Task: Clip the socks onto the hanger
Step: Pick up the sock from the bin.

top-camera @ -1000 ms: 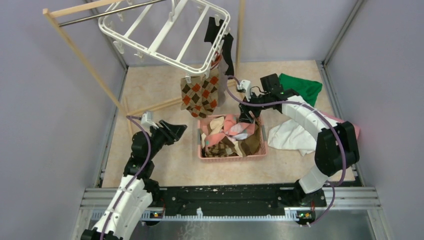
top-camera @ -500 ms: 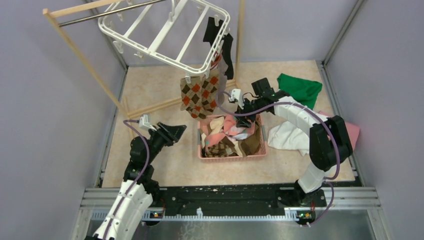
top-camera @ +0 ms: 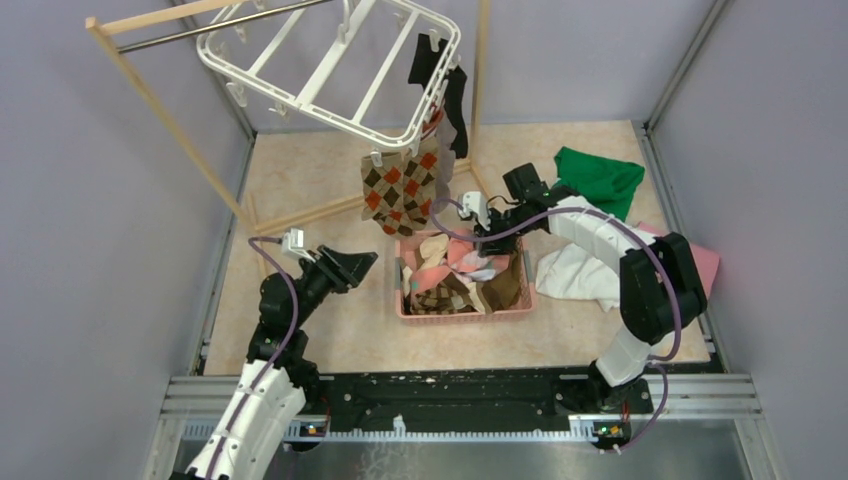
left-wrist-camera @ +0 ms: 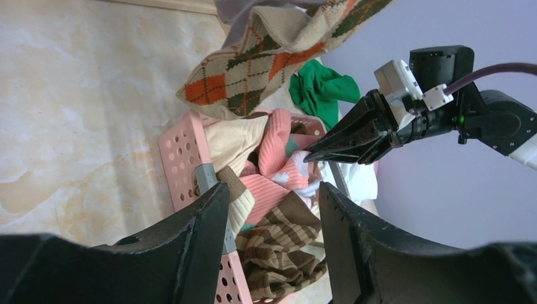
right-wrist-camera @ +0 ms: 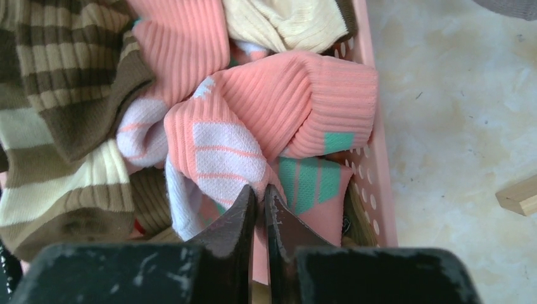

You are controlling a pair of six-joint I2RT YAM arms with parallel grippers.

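Note:
The white grid hanger [top-camera: 330, 75] hangs at the back with brown-orange argyle socks [top-camera: 400, 190] and a black sock [top-camera: 440, 75] clipped to it. More socks fill the pink basket [top-camera: 465, 315]. My right gripper [top-camera: 490, 238] reaches into the basket from the far side. In the right wrist view it [right-wrist-camera: 259, 190] is shut on a fold of the pink-teal patterned sock [right-wrist-camera: 278, 107], beside a brown-cream striped sock [right-wrist-camera: 57, 63]. My left gripper [top-camera: 365, 262] hovers open left of the basket. In the left wrist view it [left-wrist-camera: 272, 190] holds nothing and faces the striped sock [left-wrist-camera: 285, 247].
A wooden rack [top-camera: 160, 110] with a metal rod carries the hanger at the back left. A green cloth [top-camera: 600, 175], a white cloth [top-camera: 580, 275] and a pink cloth [top-camera: 705, 262] lie right of the basket. Walls close in on both sides.
My right gripper has lowered into the basket's far side and shut on the pink-teal sock. The left gripper has opened slightly.

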